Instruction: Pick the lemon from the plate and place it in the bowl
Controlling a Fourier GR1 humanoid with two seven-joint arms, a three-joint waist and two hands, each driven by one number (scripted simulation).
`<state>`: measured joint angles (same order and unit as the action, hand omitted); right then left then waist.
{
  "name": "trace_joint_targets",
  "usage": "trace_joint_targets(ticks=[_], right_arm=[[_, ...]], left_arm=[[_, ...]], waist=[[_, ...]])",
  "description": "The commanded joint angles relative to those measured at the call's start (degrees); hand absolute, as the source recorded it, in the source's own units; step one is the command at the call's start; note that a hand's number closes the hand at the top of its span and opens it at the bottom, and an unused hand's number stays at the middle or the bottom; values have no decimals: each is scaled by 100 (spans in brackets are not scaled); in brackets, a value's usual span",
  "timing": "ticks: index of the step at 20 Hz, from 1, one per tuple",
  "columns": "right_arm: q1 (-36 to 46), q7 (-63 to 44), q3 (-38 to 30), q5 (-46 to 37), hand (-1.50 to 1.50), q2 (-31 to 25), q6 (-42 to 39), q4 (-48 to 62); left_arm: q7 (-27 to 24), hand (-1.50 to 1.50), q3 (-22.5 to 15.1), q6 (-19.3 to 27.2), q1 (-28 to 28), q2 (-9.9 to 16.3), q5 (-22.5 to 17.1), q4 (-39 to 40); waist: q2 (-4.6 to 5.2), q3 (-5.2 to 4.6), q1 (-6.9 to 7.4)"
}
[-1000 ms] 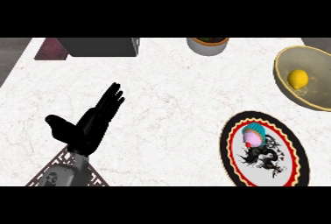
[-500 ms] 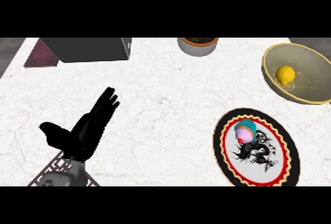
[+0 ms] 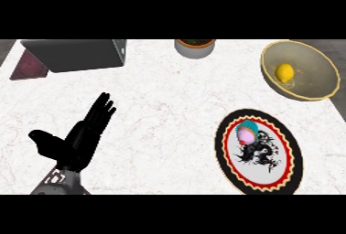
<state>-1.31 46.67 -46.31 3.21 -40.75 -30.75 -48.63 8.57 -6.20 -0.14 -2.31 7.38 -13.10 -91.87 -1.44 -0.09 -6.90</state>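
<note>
hand [image 3: 76, 139]: 1 | lemon [image 3: 284, 72]: 1 | bowl [image 3: 324, 89]: 1 | plate [image 3: 226, 155]: 1 | pot [image 3: 194, 48]: 1 | grey box [image 3: 78, 54]: 1

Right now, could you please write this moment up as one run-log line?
lemon: in bowl | plate: no lemon | left robot hand: open, holding nothing | right robot hand: out of view

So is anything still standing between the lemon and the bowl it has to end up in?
No. The lemon already lies inside the bowl. The plate holds none, and the open left hand is far off.
</note>
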Motion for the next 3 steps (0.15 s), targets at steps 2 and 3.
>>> trace_joint_targets(ticks=[2,3], right_arm=[[-1605,1508,327,1,150,573,-1338,-617],[-1815,1552,555,-99,150,718,-1294,-869]], left_arm=[[-54,0,161,-34,99,94,-81,-58],[-64,0,82,-5,115,4,-60,-40]], waist=[[3,18,-56],[-1,14,-77]])
